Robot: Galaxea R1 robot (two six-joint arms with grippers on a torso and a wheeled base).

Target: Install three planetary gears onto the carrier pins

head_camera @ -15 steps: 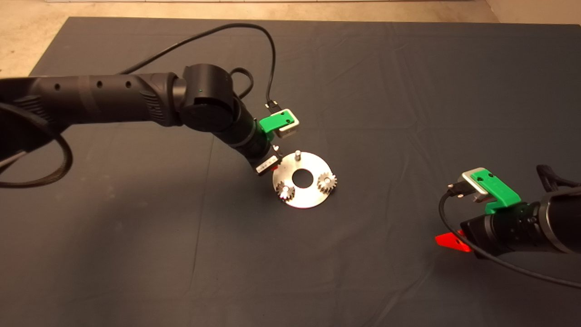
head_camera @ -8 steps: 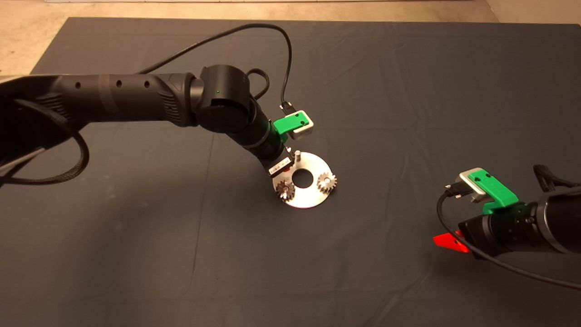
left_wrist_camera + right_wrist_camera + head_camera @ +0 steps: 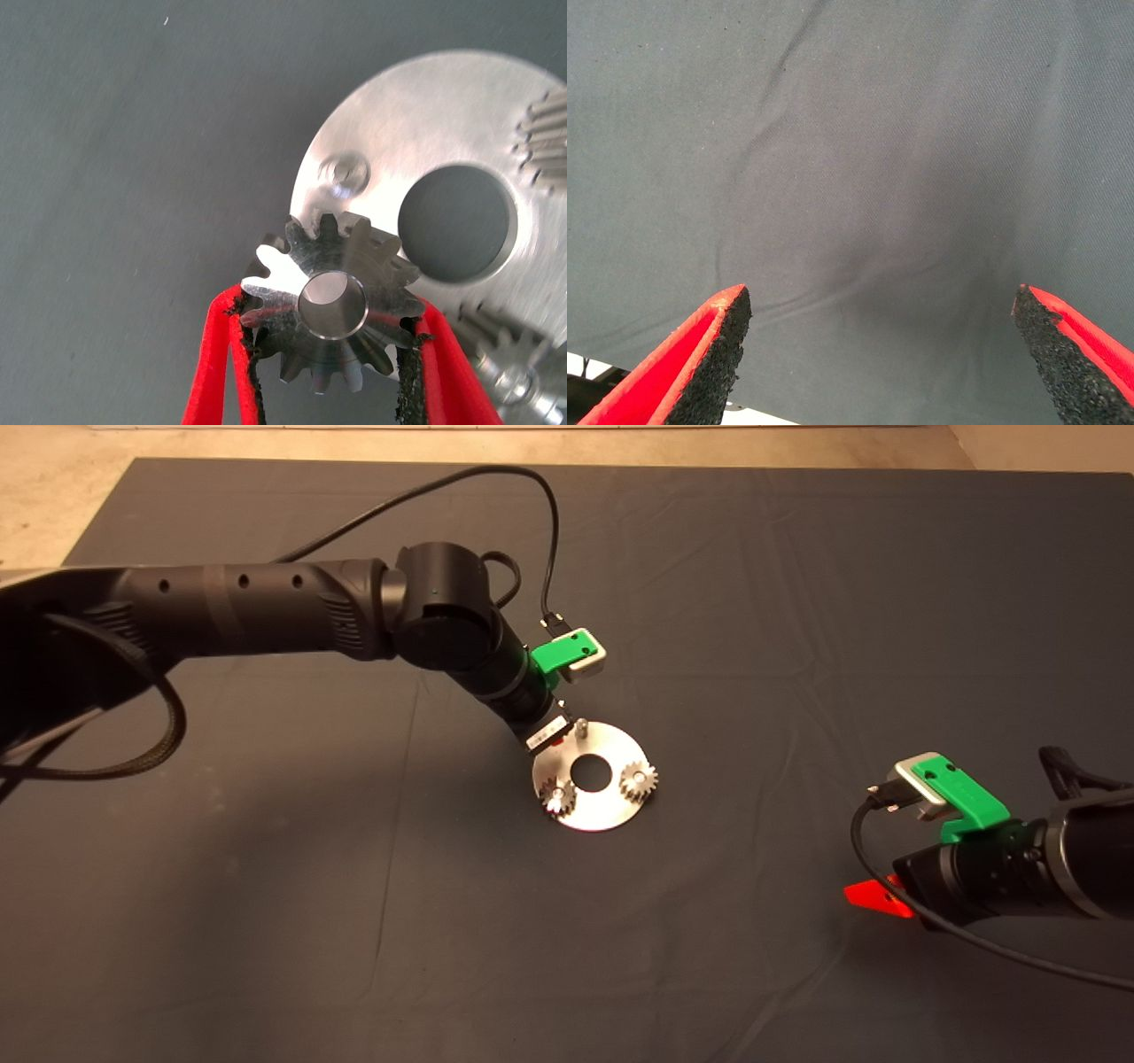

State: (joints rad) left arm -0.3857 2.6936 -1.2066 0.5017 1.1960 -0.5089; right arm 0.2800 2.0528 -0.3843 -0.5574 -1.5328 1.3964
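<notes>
A round metal disc (image 3: 592,802) with a large central hole is seen near the middle of the dark mat (image 3: 797,602). Three pins stand on it. Two gears are already seated: one (image 3: 557,796) on the pin at the disc's near left, the other (image 3: 637,779) on the pin at its right. The third pin (image 3: 582,727), at the far edge of the disc, is bare.

The left gripper (image 3: 330,372) is brought in from the left and held at the disc's far-left edge, just beside the bare pin. In the head view its fingers are hidden under the wrist and only a sliver of red is made out. In the left wrist view the third gear (image 3: 332,305) is seen clamped between the two red fingers (image 3: 221,354), the black pads pressed on opposite sides of its toothed rim, its centre hole facing the camera. The gear overlaps the disc's rim in that view, and the bare pin (image 3: 344,173) appears end-on just beyond it. The gear is held above the disc, not touching it. The two seated gears are cut off at the edge of that picture, so only parts of their teeth are shown.

The right gripper (image 3: 881,354) is parked over bare mat at the lower right, well apart from the disc, its fingers spread wide with nothing between them.
</notes>
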